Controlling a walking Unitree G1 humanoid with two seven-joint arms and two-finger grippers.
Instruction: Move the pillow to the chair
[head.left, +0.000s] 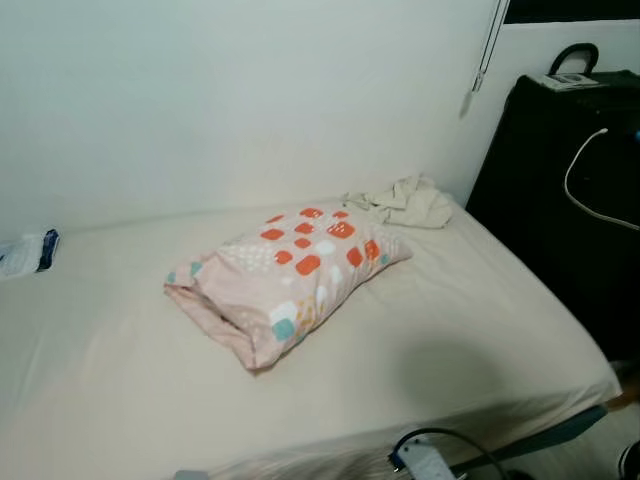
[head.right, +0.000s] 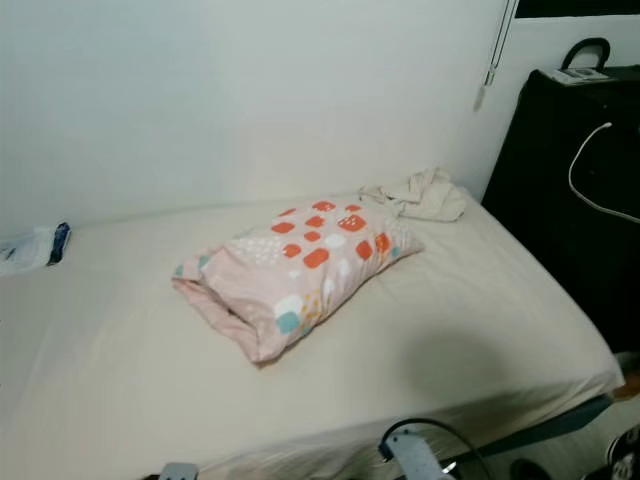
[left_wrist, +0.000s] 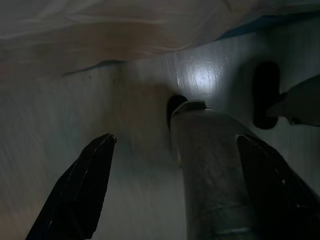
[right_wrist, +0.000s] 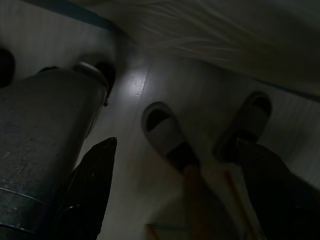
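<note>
While both arms hang at my sides, the pillow (head.left: 290, 280) lies folded near the middle of the bed (head.left: 470, 330), right next to the crumpled cloth (head.left: 410, 203) by the wall. My left claw (left_wrist: 175, 185) and right claw (right_wrist: 175, 190) point down at the floor, fingers spread apart, holding nothing; slippers (right_wrist: 167, 135) sit below the right one. I see no chair from here, so I would have to search for it while carrying. My worry is the grasp: a soft, folded pillow could unfold or slide out of thin fingers, and the slippers could catch a foot.
</note>
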